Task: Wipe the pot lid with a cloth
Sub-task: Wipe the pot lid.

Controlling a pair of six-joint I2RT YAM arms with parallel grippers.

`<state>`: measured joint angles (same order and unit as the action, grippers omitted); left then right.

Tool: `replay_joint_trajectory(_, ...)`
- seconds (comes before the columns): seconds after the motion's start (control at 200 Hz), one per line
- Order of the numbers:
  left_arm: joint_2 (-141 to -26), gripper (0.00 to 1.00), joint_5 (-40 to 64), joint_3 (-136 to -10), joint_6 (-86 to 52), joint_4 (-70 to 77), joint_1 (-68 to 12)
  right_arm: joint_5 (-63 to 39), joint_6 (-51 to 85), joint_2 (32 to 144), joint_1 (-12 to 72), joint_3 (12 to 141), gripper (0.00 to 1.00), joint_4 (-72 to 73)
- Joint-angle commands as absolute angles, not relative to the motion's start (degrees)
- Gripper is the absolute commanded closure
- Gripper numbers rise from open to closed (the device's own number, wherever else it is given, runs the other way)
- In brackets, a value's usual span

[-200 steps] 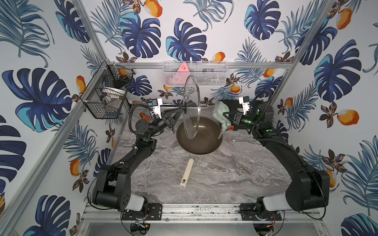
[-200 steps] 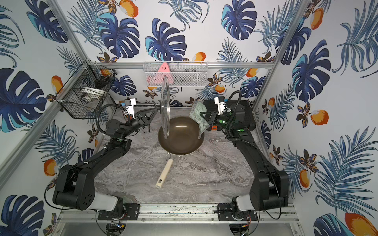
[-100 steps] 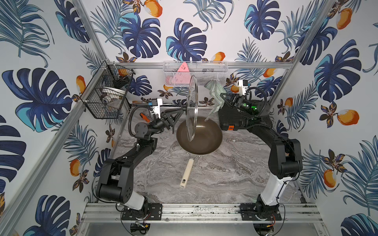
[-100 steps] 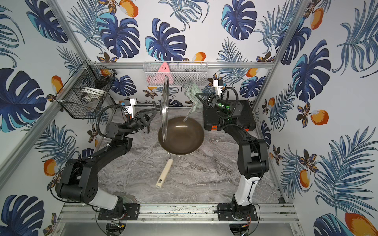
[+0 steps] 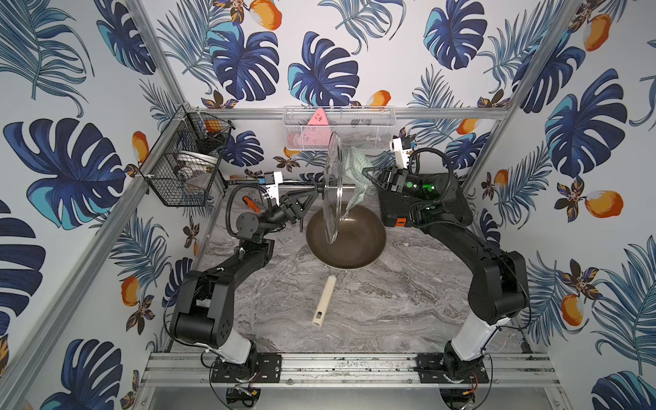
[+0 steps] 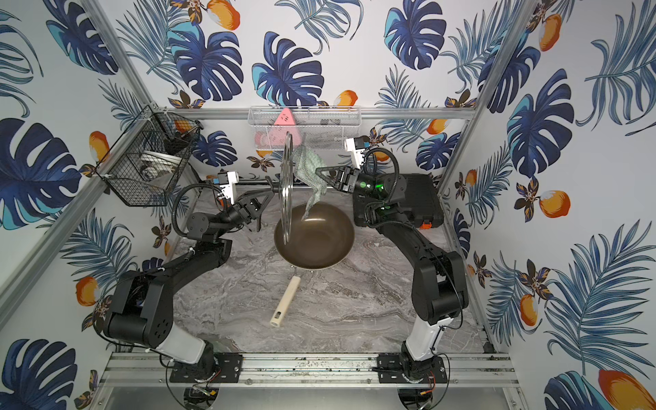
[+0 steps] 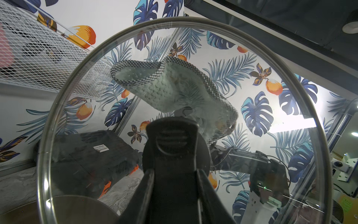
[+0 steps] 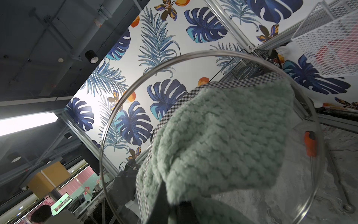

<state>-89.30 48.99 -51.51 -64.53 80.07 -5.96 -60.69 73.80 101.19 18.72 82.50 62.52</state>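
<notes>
Marble tabletop (image 5: 390, 301), pan (image 5: 358, 245) beneath. Left gripper (image 5: 314, 192) pinches pot lid (image 5: 335, 177) by handle, lid upright; right gripper (image 5: 365, 174) pinches cloth (image 5: 353, 168) against glass. Risk: hard push twists lid loose, drops onto pan.

There are two black robot arms, left (image 5: 227, 277) and right (image 5: 490, 269), one glass pot lid (image 5: 333, 198), one pale green cloth (image 5: 355, 170), one brown frying pan (image 5: 355, 245), two wire baskets, a black one (image 5: 184, 167) far left and a white one (image 5: 355, 124) on the far wall, one black case (image 5: 451, 202) and one orange-handled screwdriver (image 5: 247, 201).
</notes>
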Motion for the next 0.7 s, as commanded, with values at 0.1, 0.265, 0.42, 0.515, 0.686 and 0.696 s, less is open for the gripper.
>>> replay_joint_trajectory(0.1, -89.21, 1.0, 45.06, -51.9, -65.27, 88.15, -5.89, -60.07, 69.08, 99.29, 21.25, 82.0, 1.0, 57.64)
replay_joint_trajectory(0.265, -89.47, 1.0, 44.82, -51.84, -65.3, 88.14, -5.89, -60.16, 68.83, 97.79, 22.74, 81.76, 1.0, 57.11)
replay_joint_trajectory(0.42, -90.17, 1.0, 44.36, -52.01, -65.74, 88.24, -5.89, -59.92, 69.72, 96.35, 23.69, 80.98, 1.0, 58.04)
replay_joint_trajectory(0.515, -90.18, 1.0, 44.3, -52.12, -66.01, 88.29, -5.89, -59.46, 70.78, 95.57, 23.91, 80.03, 1.0, 59.53)
replay_joint_trajectory(0.686, -90.09, 1.0, 44.52, -52.2, -66.56, 88.27, -5.89, -58.88, 74.04, 95.54, 24.1, 79.65, 1.0, 63.73)
replay_joint_trajectory(0.696, -90.09, 1.0, 44.51, -52.2, -66.65, 88.25, -5.89, -58.78, 74.19, 95.58, 24.09, 79.68, 1.0, 63.99)
